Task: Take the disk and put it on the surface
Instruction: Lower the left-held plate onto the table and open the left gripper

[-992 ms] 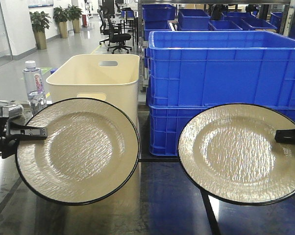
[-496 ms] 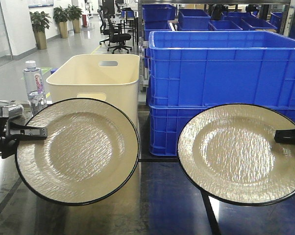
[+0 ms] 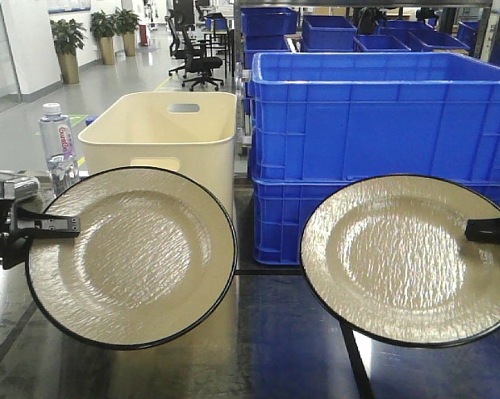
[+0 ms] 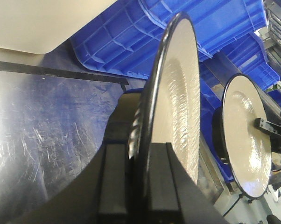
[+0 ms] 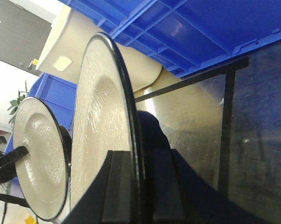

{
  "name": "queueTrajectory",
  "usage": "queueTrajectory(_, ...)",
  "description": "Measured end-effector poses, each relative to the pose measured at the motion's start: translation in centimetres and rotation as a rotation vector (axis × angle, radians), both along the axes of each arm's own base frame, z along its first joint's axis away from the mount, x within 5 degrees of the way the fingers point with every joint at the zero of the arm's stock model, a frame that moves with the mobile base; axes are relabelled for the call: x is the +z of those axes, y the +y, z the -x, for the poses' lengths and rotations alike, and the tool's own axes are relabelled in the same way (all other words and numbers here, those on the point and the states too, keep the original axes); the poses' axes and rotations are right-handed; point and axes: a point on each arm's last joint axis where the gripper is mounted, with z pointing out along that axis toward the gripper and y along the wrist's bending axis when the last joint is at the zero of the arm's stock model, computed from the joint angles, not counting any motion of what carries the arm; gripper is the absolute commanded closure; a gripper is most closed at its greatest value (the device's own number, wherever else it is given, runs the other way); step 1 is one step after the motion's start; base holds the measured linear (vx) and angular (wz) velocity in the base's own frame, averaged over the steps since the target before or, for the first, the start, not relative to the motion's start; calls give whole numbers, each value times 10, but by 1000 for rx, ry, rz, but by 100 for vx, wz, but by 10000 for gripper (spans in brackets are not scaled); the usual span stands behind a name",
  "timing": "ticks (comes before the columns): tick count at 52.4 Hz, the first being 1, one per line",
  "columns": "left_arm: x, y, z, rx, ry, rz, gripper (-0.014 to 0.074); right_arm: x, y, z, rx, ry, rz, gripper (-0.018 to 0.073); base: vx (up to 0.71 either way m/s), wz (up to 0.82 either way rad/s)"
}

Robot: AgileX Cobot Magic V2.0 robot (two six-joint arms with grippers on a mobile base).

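The left fingers (image 3: 46,224) are rim-gripping the left disk (image 3: 134,258), right fingers (image 3: 491,230) the right disk (image 3: 399,262), possibly risking slips onto the desk (image 3: 275,341).

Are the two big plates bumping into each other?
Apart. The front view shows a clear gap between the left plate and the right plate, with the blue crate visible through it.

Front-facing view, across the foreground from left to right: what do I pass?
left gripper → left plate clamped in it → right plate → right gripper clamping that plate's rim
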Motion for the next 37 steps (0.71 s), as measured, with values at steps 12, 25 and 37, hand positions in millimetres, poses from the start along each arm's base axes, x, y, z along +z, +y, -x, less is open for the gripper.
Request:
queueTrajectory(12,-19,-18,-3,-74,47,-153,602,10,1,-3,-24,-54,-104,568,0,0)
queueTrajectory(25,-57,-77,-22,-148,116,-209,598,16,1,-4,-39,-88,-175,568,0,0)
queueTrajectory(37,-77,-124,-29,-194,74,-237,555,16,1,-4,-39,-88,-175,568,0,0)
